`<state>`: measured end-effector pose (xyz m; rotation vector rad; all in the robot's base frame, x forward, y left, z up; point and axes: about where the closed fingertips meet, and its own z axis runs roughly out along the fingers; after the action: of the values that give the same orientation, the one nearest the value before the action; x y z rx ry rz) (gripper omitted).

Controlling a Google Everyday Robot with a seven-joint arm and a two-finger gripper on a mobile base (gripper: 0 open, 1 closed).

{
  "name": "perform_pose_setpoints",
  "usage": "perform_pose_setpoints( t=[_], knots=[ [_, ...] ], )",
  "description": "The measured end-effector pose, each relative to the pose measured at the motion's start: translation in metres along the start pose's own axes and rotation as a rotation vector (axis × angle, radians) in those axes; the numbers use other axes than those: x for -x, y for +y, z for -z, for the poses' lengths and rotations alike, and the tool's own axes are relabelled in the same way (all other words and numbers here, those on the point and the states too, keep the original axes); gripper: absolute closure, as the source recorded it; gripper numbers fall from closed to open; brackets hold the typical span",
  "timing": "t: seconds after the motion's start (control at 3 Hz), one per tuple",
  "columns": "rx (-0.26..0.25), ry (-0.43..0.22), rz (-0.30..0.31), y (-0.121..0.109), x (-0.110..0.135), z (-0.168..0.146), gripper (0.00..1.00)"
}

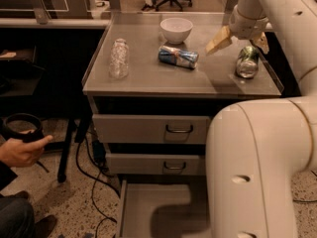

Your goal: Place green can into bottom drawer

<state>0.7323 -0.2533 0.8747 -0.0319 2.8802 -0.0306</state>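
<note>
The green can (pixel 247 59) sits on the cabinet top near its right edge, with a silver end turned toward the camera. My gripper (pixel 239 42) hangs just above and behind it, open. One tan finger (pixel 218 41) is to the can's left and the other (pixel 261 42) is above its right side. Neither finger holds the can. The bottom drawer (pixel 148 202) is pulled open below, with a bare grey floor. My arm's large white body (pixel 257 167) hides its right part.
A blue-and-silver can (pixel 178 57) lies on its side mid-top, a white bowl (pixel 176 29) stands behind it and a clear plastic bottle (pixel 119 58) stands at left. The two upper drawers (pixel 148 129) are shut. A person's hand (pixel 22 150) and cables are at the lower left.
</note>
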Motion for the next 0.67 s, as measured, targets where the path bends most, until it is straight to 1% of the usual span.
perform_pose_setpoints(
  t=[0.33, 0.67],
  knots=[
    [-0.039, -0.023, -0.003, -0.005, 0.016, -0.009, 0.00],
    [-0.099, -0.024, -0.013, -0.024, 0.023, -0.030, 0.00]
  ],
)
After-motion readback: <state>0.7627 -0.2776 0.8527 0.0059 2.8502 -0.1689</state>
